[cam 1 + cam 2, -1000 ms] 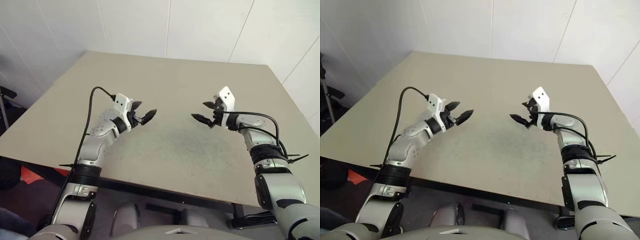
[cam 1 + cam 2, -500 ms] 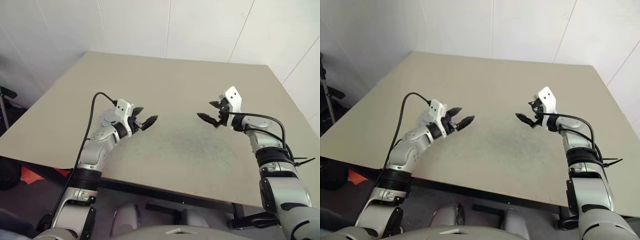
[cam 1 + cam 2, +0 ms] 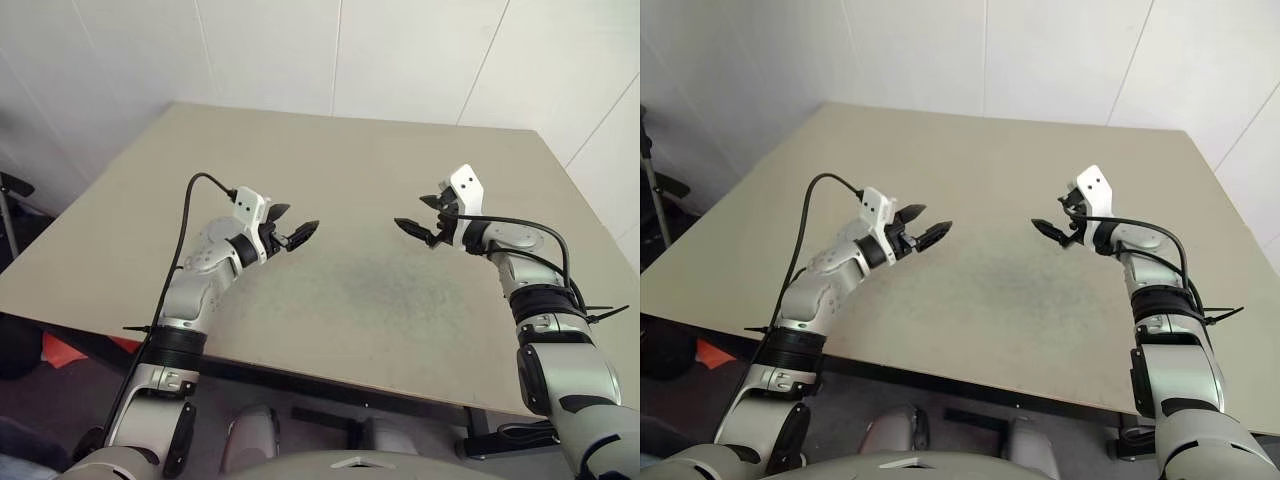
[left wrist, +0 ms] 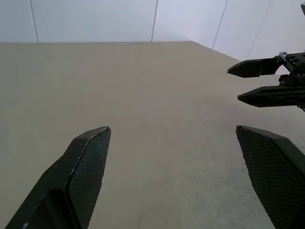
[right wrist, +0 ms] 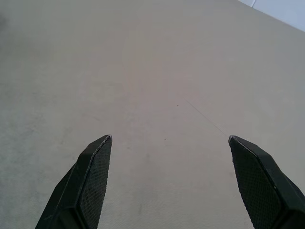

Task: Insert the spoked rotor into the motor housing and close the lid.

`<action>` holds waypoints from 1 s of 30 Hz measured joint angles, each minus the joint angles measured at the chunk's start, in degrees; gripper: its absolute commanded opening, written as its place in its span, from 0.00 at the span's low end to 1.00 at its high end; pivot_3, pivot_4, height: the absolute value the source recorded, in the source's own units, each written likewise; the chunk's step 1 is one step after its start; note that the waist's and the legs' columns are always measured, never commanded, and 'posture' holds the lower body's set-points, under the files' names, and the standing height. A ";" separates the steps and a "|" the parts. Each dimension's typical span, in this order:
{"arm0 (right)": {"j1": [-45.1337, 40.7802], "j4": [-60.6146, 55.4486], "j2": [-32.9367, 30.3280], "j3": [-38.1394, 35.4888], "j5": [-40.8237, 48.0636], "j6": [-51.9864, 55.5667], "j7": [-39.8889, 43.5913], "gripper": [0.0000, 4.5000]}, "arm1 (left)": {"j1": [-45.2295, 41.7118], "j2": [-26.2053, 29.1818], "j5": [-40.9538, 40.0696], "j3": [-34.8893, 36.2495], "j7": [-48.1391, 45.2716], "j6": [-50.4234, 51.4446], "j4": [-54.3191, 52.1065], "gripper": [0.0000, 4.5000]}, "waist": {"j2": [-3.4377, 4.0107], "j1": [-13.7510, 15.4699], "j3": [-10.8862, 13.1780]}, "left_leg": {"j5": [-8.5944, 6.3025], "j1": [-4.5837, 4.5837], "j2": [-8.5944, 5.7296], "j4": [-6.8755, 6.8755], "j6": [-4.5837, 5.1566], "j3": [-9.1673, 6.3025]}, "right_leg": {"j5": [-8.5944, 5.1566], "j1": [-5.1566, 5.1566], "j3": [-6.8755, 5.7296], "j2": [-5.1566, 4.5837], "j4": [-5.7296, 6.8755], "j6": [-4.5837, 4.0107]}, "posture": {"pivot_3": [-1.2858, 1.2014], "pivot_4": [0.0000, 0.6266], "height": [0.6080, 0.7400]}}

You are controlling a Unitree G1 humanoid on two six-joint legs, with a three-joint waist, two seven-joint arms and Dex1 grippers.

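Over the table (image 3: 340,160), the left gripper (image 3: 292,228) and right gripper (image 3: 422,220) face each other, fingers spread wide and empty, neither nearer any part.

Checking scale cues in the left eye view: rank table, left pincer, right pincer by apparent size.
1. Table, by far the largest.
2. Left pincer and right pincer: they look about alike, both open and empty; the same model at similar range, so I won't rank them.

A beige table (image 3: 350,170) stands against white panelled walls (image 3: 400,50), with a faint dark smudge (image 3: 385,290).
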 measured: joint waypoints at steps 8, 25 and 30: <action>0.02 0.38 0.00 0.16 -0.95 -0.54 -0.76 0.98 | 0.02 0.00 0.10 -0.01 -0.01 0.00 0.59 0.99 | 0.00 -0.01 0.00 | -0.01 -0.01 0.00 0.00 0.02 0.02 | 0.00 -0.02 0.01 0.00 0.00 0.00 | 0.52 0.00 1.00; 2.67 -2.26 -1.17 -0.05 -0.96 0.39 -1.26 0.98 | -0.97 -0.81 0.13 -0.12 -0.80 -0.53 3.49 0.99 | 0.01 -0.12 0.01 | -0.03 -0.02 0.01 -0.02 0.04 0.04 | 0.00 -0.03 0.02 0.00 -0.06 0.00 | 0.52 0.00 1.00; 2.65 -2.57 -1.15 -0.06 -0.95 0.60 -1.27 0.98 | -0.97 -0.95 0.33 -0.19 -0.91 -0.71 3.64 0.99 | 0.01 -0.07 0.01 | -0.03 -0.03 0.01 -0.03 0.05 0.04 | 0.00 -0.03 0.02 0.00 -0.08 0.00 | 0.52 0.00 1.00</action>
